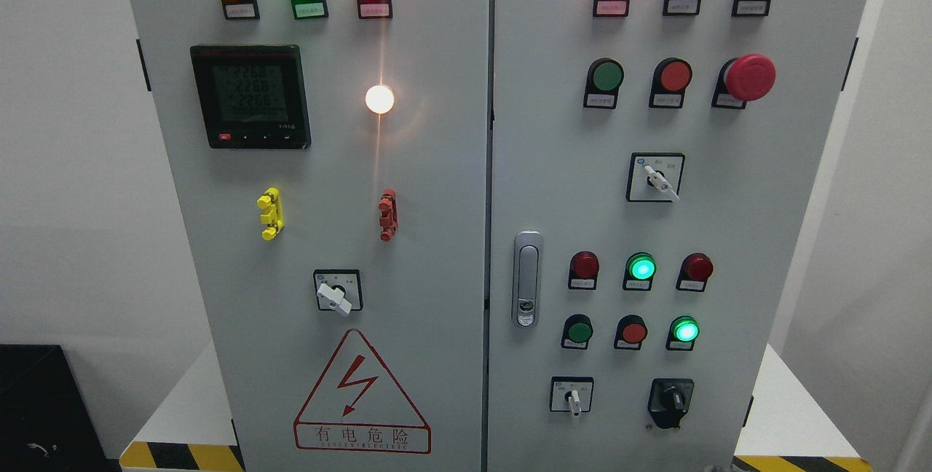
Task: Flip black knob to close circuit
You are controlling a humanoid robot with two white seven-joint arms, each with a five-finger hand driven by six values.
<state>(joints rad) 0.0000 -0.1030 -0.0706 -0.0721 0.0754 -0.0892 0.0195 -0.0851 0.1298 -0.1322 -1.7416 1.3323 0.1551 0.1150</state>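
Black knob [671, 400] low on cabinet's right door [699, 188], seemingly upright, no hand visible.

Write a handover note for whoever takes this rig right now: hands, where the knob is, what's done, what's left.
Hands: neither the left nor the right hand shows in the head view.
Black knob: bottom right of the cabinet's right door, right of the small white-handled selector switch and below the lit green lamp.
Left door: digital meter is on, and the top three lamps are lit.
Done: nothing visible; no hand is near the knob.
Left: bring a hand up to the black knob, grip it and turn it to close the circuit. I can't read its position markings from here.
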